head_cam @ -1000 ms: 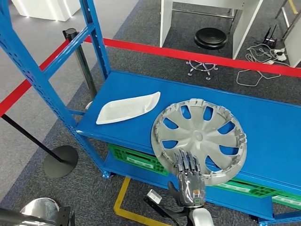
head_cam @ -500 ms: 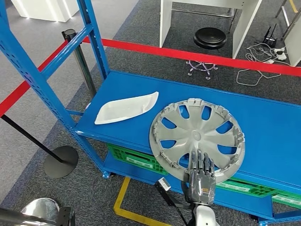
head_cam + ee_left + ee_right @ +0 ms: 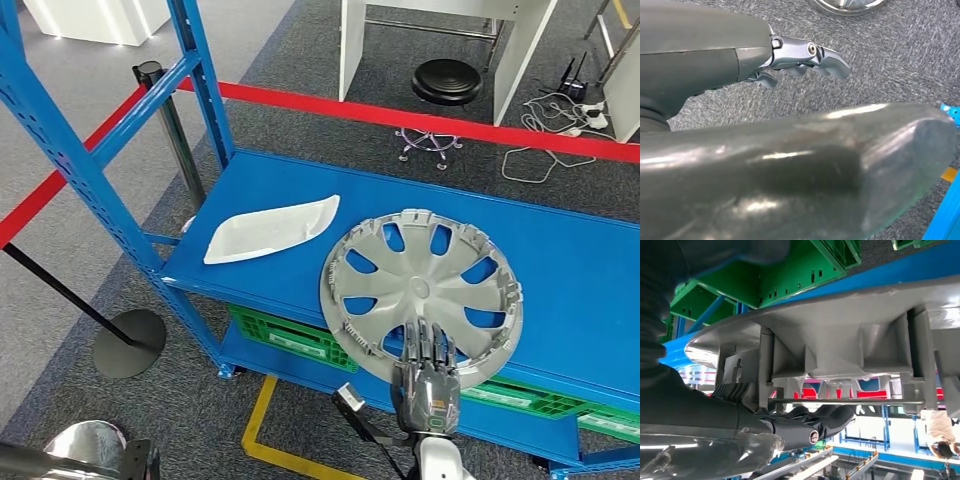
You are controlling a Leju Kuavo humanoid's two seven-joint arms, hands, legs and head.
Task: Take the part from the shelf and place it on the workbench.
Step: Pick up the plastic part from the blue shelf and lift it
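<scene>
A silver hubcap (image 3: 421, 290) lies hollow side up on the blue shelf (image 3: 581, 270), its near rim overhanging the front edge. My right hand (image 3: 429, 385) reaches up from below, with its fingers (image 3: 426, 345) stretched over that near rim. In the right wrist view the hubcap's ribbed rim (image 3: 836, 345) sits between the dark fingers (image 3: 817, 425) and the thumb side of my right hand (image 3: 734, 430); no tight grip shows. My left hand (image 3: 753, 150) hangs over grey carpet, its fingers (image 3: 810, 52) apart and holding nothing.
A white curved part (image 3: 272, 230) lies left of the hubcap on the same shelf. Green crates (image 3: 294, 335) sit on the level below. Blue uprights (image 3: 75, 160) stand at the left. Behind the shelf run a red barrier tape (image 3: 423, 120), a black stool (image 3: 447, 80) and cables.
My right hand moved right along the hubcap's near rim and settled there. The hubcap and the white part stayed in place.
</scene>
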